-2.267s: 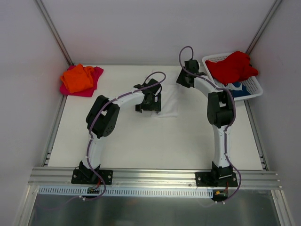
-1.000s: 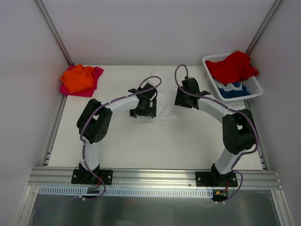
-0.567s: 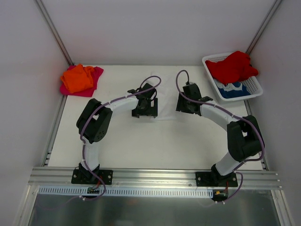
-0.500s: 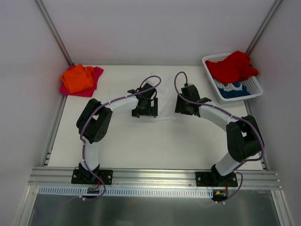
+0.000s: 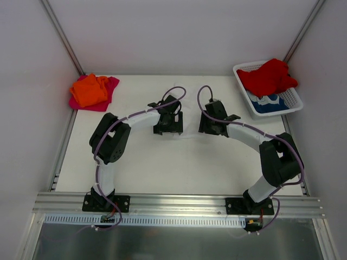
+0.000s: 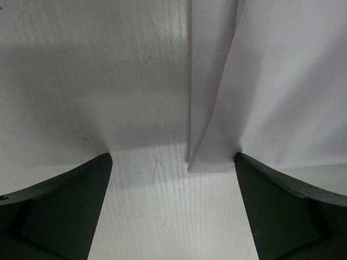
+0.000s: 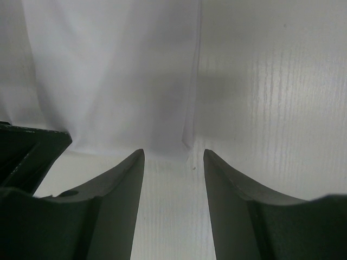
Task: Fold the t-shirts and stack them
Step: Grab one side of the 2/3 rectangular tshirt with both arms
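1. White t-shirt (image 5: 191,125) lies flat on the table (image 5: 162,168), at the middle and toward the far side, between the 2 tools. White on white, so its outline is faint in the top view.
2. Left tool (image 5: 168,122) is low over the shirt's left edge, jaws spread wide and holding nothing. In the left wrist view (image 6: 172,157) the shirt's near left corner (image 6: 271,81) sits in the gap, closer to the right finger (image 6: 287,216). Bare table fills the rest of the gap.
3. Right tool (image 5: 213,123) is low over the shirt's right edge, jaws apart with a narrower gap and nothing gripped. In the right wrist view (image 7: 172,153) the shirt's near right corner (image 7: 108,70) ends just beyond the fingertips, in line with the gap.
4. Whether either tool's fingertips touch the table cannot be told.
5. Orange t-shirt (image 5: 89,90) lies bunched on top of a magenta-pink t-shirt (image 5: 108,95) at the far left corner of the table, well apart from both tools.
6. Basket (image 5: 293,101) stands at the far right. A red t-shirt (image 5: 268,76) is heaped in it, and a blue-and-white t-shirt (image 5: 267,103) shows at its near side below the red one.
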`<state>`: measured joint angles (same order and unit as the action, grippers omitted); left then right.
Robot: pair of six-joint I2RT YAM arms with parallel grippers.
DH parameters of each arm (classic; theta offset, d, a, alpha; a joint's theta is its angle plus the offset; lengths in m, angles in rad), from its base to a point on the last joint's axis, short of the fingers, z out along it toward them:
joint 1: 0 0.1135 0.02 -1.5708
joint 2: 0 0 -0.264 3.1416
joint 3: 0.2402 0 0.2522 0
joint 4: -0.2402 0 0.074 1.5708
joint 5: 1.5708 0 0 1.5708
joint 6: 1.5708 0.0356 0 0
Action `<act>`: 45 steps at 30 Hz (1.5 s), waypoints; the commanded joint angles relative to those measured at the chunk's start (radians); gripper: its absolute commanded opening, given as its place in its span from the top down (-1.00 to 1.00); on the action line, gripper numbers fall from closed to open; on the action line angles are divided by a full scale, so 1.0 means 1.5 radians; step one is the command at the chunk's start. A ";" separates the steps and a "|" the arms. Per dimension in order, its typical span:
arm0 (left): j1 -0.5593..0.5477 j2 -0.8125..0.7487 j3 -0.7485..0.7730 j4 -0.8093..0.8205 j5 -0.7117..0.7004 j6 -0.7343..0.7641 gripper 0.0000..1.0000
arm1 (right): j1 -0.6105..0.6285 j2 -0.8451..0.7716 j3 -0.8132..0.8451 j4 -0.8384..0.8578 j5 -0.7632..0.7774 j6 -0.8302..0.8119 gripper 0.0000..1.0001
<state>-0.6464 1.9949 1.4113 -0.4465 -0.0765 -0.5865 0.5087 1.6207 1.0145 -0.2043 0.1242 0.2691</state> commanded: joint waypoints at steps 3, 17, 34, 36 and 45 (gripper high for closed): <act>-0.002 0.016 0.027 0.012 0.018 -0.015 -0.96 | 0.004 -0.004 -0.019 0.023 0.016 0.015 -0.02; -0.004 0.048 0.043 0.028 0.040 -0.031 -0.94 | 0.003 0.031 -0.030 0.049 0.006 0.029 -0.01; -0.027 0.032 -0.004 0.050 0.049 -0.052 -0.71 | 0.004 0.046 -0.030 0.058 0.006 0.034 0.10; -0.029 0.031 -0.008 0.049 0.049 -0.054 -0.71 | 0.003 0.050 -0.031 0.064 0.005 0.035 0.10; -0.036 0.017 -0.033 0.049 0.049 -0.056 -0.71 | 0.003 0.089 -0.035 0.088 -0.010 0.046 0.10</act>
<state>-0.6884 2.0216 1.4170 -0.3141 -0.0296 -0.6445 0.5095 1.7256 0.9661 -0.0937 0.1223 0.3141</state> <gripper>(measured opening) 0.854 0.451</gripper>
